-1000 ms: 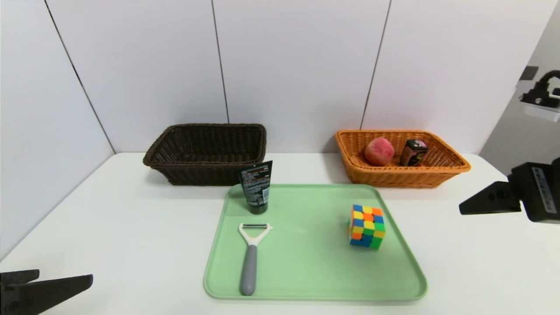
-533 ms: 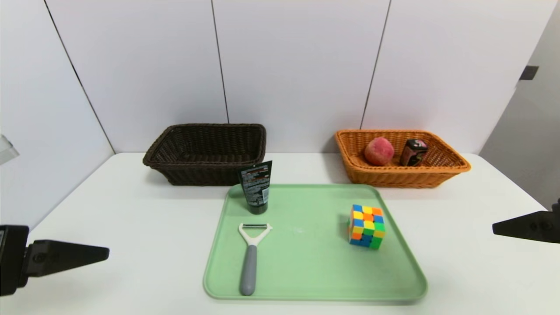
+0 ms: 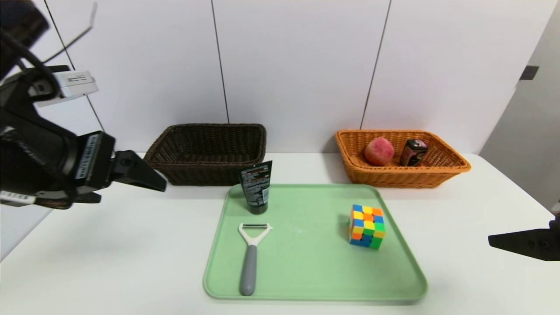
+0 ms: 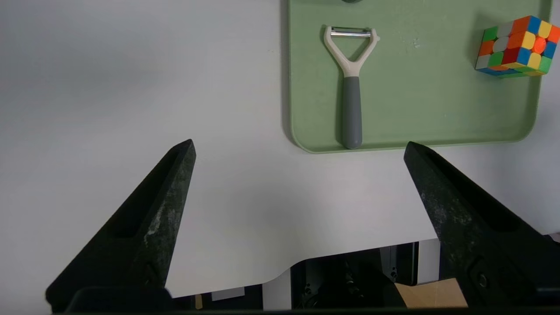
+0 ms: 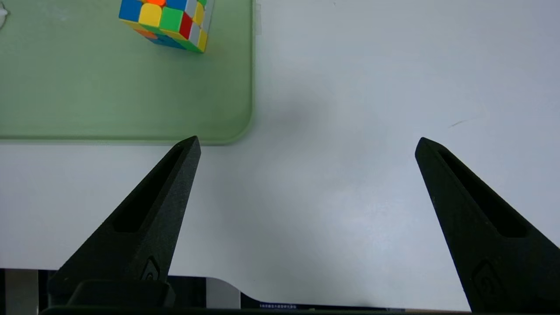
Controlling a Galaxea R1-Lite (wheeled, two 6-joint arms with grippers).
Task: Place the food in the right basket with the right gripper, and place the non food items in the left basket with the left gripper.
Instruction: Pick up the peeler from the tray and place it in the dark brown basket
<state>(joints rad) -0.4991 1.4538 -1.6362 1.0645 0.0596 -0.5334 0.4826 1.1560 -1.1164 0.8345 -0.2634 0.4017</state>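
Green plastic tray (image 3: 306, 280) serves as the landmark on the white table (image 3: 131, 253).

Head view. Black squeeze tube (image 3: 256, 187) stands upright on the tray's far left corner. Y peeler (image 3: 250, 256), white head and grey handle, lies flat on the tray's left part, head pointing toward the tube. Puzzle cube (image 3: 366, 226) sits on the tray's right part, well apart from the peeler. Dark brown basket (image 3: 205, 153) stands behind the tray, off its far left corner, nothing visible inside. Orange-tan basket (image 3: 400, 175) stands behind the tray, off its far right corner; it holds the peach (image 3: 379, 151) and, just beside it, the small black box (image 3: 413, 152) with a pink top. Left gripper (image 3: 146, 177) hangs above the table to the left of the tray, in front of the dark basket, holding nothing. Right gripper (image 3: 520, 243) shows at the frame edge, to the right of the tray, also carrying nothing.

Left wrist view. Left gripper (image 4: 299, 151), fingers spread wide, nothing between them; beyond lie the tray's near left corner (image 4: 306, 140), the peeler (image 4: 351, 87) and the cube (image 4: 516, 46).

Right wrist view. Right gripper (image 5: 306, 144), fingers spread wide over bare table beside the tray's near right corner (image 5: 236, 127); the cube (image 5: 168, 22) sits on the tray beyond.
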